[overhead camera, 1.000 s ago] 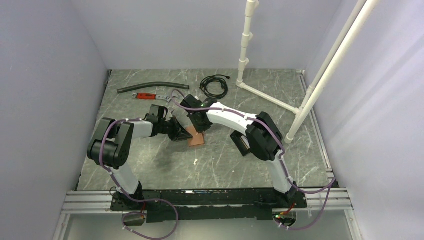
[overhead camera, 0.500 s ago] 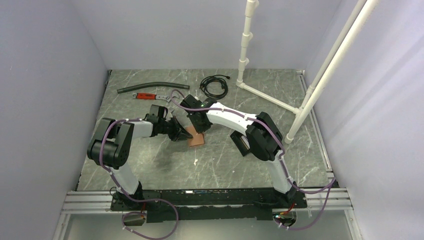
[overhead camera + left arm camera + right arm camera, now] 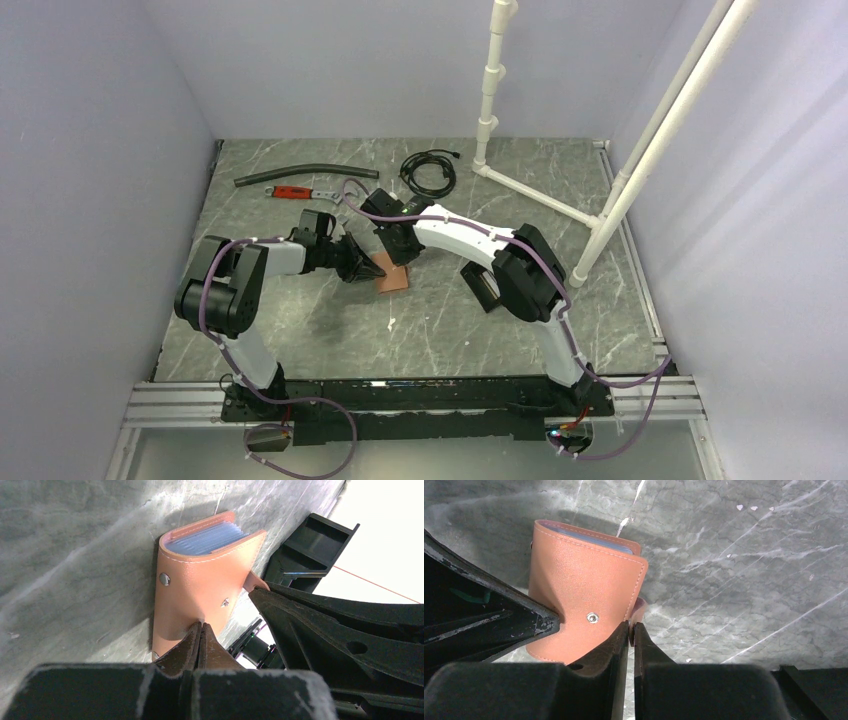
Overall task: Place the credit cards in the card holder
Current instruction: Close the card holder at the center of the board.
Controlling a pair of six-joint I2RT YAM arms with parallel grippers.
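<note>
Presses on wallet cover with closed left fingers; right fingers almost shut at its tab, grip unclear. Bluish cards inside wallet, edges at end opposite left fingers; card holder right of wallet.

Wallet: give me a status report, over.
Left gripper shut against wallet cover. Right gripper shut on its snap tab. Card holder sits apart, untouched. No loose cards seen.
</note>
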